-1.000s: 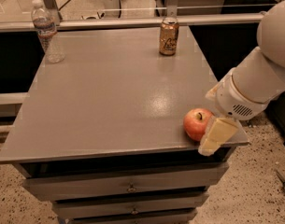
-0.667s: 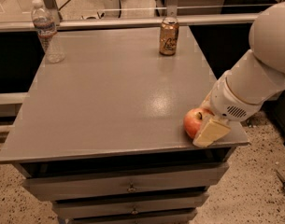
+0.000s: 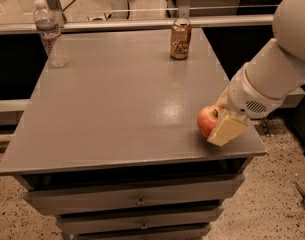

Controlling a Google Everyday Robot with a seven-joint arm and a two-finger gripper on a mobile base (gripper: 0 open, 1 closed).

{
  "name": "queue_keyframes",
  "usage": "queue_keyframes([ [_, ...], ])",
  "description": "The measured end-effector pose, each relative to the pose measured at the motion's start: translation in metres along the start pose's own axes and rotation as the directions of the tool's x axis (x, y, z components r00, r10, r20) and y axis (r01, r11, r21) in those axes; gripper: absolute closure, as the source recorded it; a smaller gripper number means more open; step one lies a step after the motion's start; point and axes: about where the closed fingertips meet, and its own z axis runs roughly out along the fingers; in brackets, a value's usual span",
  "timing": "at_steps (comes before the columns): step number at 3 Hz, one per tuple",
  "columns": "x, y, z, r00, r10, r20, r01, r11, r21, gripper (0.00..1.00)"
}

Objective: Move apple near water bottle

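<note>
The red-orange apple (image 3: 207, 120) is at the table's front right, near the edge. My gripper (image 3: 220, 125) is around it. One cream finger (image 3: 227, 130) lies across the apple's near right side and the other is hidden behind the fruit. The gripper looks shut on the apple. The clear water bottle (image 3: 48, 33) with a white cap stands upright at the far left corner of the table, far from the apple.
A gold-brown drink can (image 3: 181, 39) stands upright at the far edge, right of centre. The grey table top (image 3: 117, 109) sits on a drawer cabinet. My white arm (image 3: 277, 69) reaches in from the right. A rail and glass run behind the table.
The gripper and the apple have shifted together slightly up and away from the front edge. The bottle and the can have not moved.
</note>
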Motion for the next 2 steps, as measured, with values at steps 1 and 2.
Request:
queue_keyframes([
  [1, -0.0155, -0.0406, -0.0663, 0.998, -0.019, 0.067, 0.01, 0.9913, 0.131, 1.0],
  [2, -0.0155, -0.0405, -0.0664, 0.998, -0.019, 0.067, 0.01, 0.9913, 0.131, 1.0],
])
